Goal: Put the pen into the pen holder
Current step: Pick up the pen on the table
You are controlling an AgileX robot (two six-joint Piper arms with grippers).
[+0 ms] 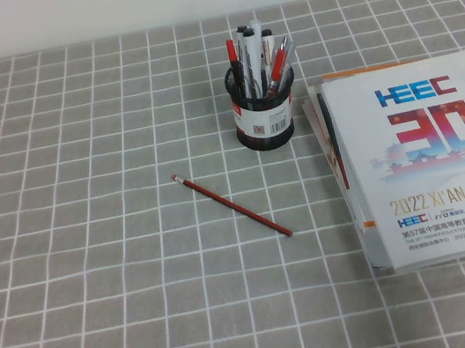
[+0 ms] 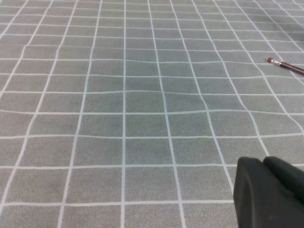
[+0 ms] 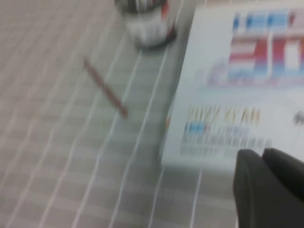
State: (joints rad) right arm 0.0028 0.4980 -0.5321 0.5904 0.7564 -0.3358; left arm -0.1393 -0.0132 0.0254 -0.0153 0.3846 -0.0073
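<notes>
Left gripper (image 2: pixel 270 192) showed only as a dark chunk at the edge of the left wrist view, low over bare checked cloth; it was shut on nothing. Right gripper (image 3: pixel 270 187) was the same story in the right wrist view, a dark blurred lump hanging over the near corner of the magazine stack (image 3: pixel 237 85) (also shut on nothing). Neither gripper body showed in the high view, apart from a tiny dark bit at the bottom left corner that couldn't be identified.

The pen (image 1: pixel 230 204) lay flat on the grey grid tablecloth (image 1: pixel 76 254), roughly mid-table, diagonal, with its pale eraser end toward the robot's left and far side, and the other tip toward the right and near side. Nothing touched it. Its eraser end also peeked into the left wrist view (image 2: pixel 285 66), well apart from that gripper.

The pen holder (image 1: pixel 260 105) stood upright beyond the pen, label facing the camera, already stuffed with red-capped pens and grey markers (image 1: pixel 259 53). The magazine stack (image 1: pixel 427 159) sat just beside the holder on the robot's right, cover up.
</notes>
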